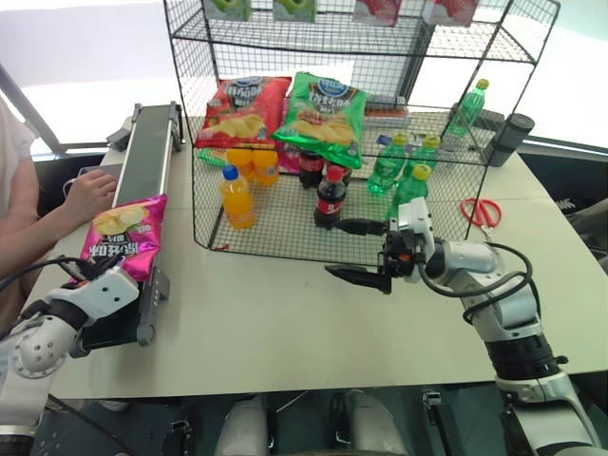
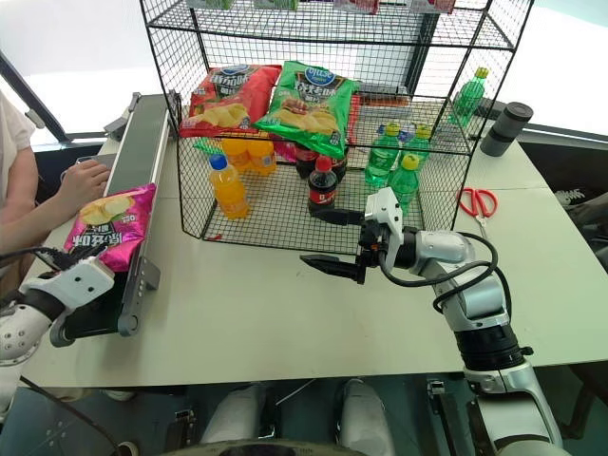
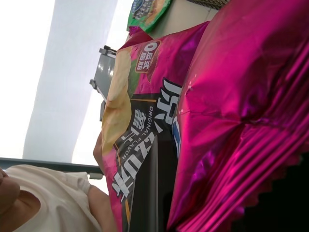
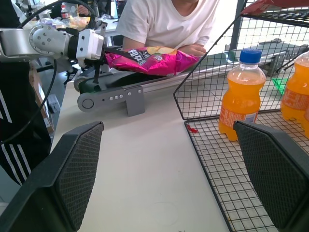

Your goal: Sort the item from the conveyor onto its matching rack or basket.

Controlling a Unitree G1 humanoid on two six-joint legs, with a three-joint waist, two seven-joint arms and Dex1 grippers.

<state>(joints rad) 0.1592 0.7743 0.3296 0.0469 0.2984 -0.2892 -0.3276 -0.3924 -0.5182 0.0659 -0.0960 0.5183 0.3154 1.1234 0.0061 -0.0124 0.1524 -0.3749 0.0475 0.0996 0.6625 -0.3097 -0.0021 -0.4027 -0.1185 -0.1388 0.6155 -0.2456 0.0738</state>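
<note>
The item, a magenta-pink chip bag, lies on the near end of the dark green conveyor at the table's left. My left gripper is at the bag's near crimped edge, and its black fingers are shut on that edge. The left wrist view has the bag pressed up close. The black wire rack stands at the table's middle. My right gripper hovers open in front of the rack's lower tier, pointing left with nothing between its fingers.
A red chip bag and a green chip bag lie on the rack's middle tier. Orange bottles, cola bottles and green bottles stand below. Red scissors lie to the right. A person's hand rests beside the conveyor.
</note>
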